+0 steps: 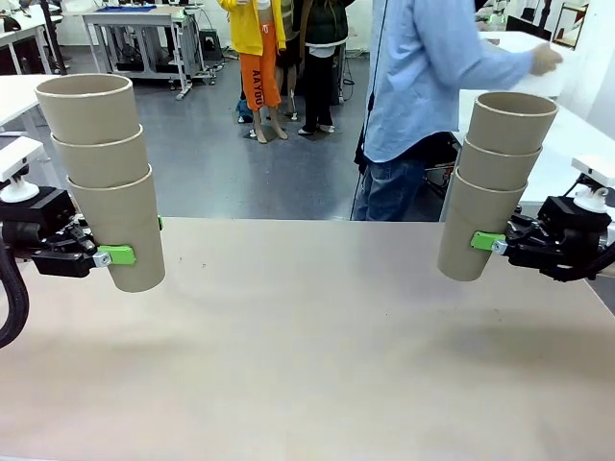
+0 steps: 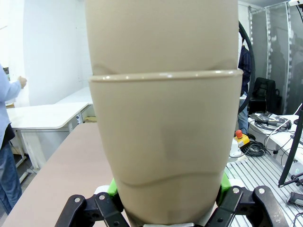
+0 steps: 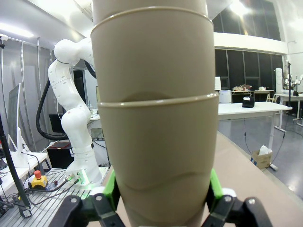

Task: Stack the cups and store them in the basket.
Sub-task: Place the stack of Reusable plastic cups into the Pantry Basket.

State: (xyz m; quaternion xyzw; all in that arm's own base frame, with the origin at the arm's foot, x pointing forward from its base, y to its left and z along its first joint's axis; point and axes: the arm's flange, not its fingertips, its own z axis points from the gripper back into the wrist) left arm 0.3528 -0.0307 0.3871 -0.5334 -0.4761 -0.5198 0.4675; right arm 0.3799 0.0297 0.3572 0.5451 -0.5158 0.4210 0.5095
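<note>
Right wrist view: cups (image 3: 156, 142), left arm (image 3: 71, 120) beyond

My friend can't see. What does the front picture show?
The left claw holds a left stack of three tall tan nested cups, the right claw a matching right stack, both above a beige table. A person in a light blue shirt stands at the far side.

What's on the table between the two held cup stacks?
Nothing: in the front view the table between the left stack and the right stack is bare; a person stands beyond it.
</note>
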